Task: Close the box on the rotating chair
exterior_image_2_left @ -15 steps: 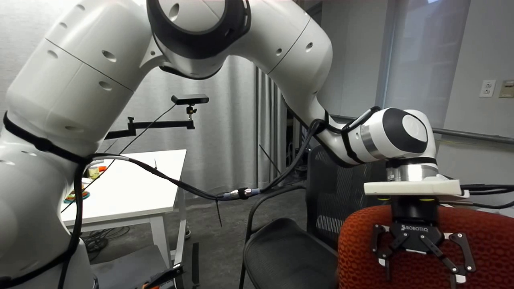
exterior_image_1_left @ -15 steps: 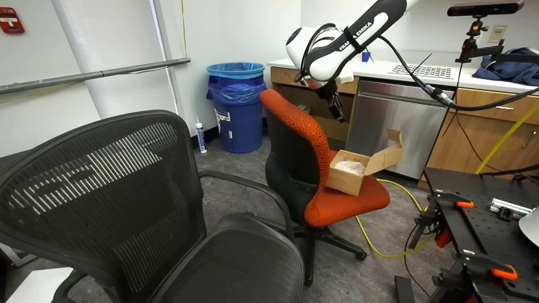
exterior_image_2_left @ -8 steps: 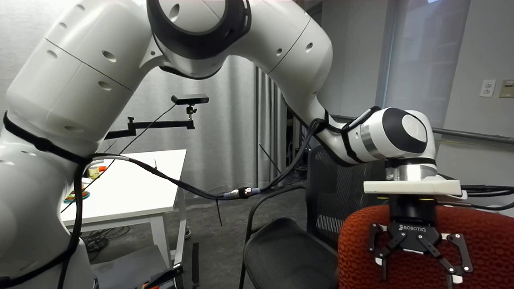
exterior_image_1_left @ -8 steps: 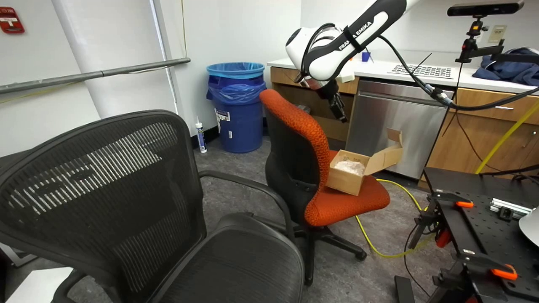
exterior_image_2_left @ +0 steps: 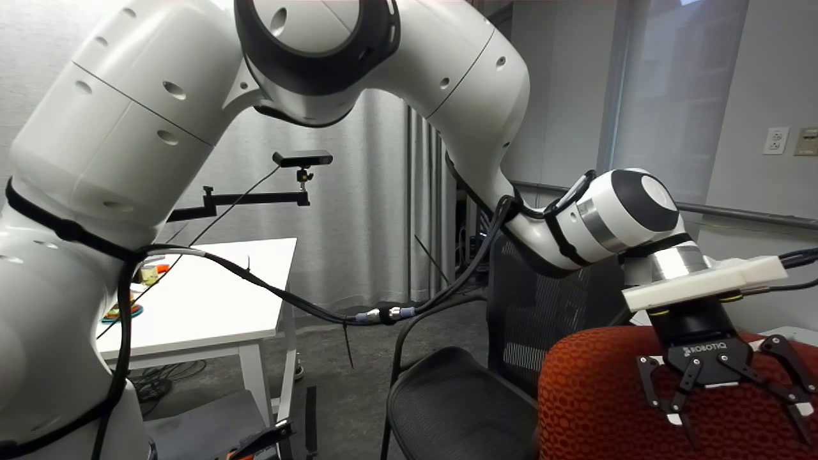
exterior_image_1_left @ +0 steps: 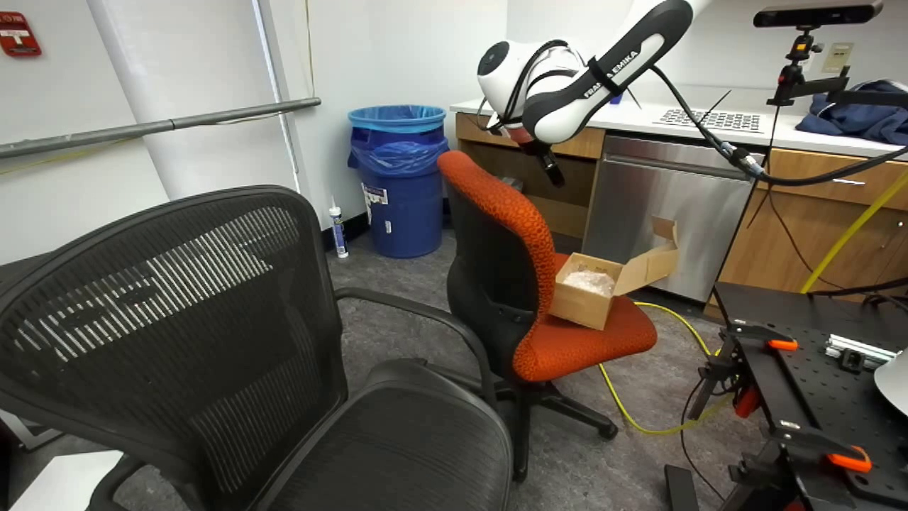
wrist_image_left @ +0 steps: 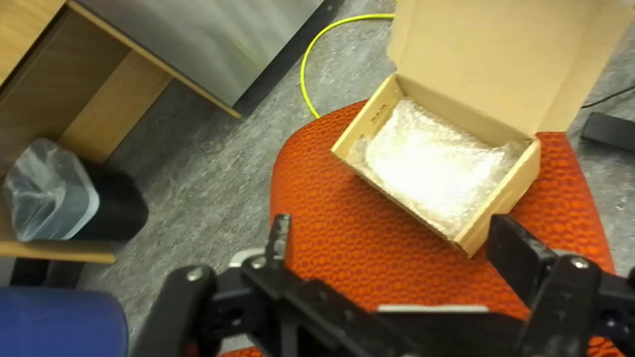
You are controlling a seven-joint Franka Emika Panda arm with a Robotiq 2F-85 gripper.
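Facing a small cardboard box (exterior_image_1_left: 580, 306), resting on the orange-red rotating chair (exterior_image_1_left: 592, 348), thrown open at the lid (wrist_image_left: 491, 59) and packed with shiny bubble wrap (wrist_image_left: 426, 158). Probably light, stiff in the walls, springy along the crease, easily dented; likely to slide or tip if shoved low. Best taken by the lid's free edge, from its far side, swept over toward the backrest (exterior_image_1_left: 514, 204) with a flat push rather than pinched. Hovering above with the gripper (wrist_image_left: 390, 227) spread wide, holding nothing, well apart from the cardboard. Expect soft, grippy upholstery (wrist_image_left: 377, 238) and perhaps some swivelling under sideways pressure. Beyond, note a blue bin (exterior_image_1_left: 411, 206), a steel-fronted appliance (exterior_image_1_left: 631, 206), a yellow cable (wrist_image_left: 303, 74) across the grey floor (wrist_image_left: 198, 208) and, close by, a black mesh chair (exterior_image_1_left: 213, 333).
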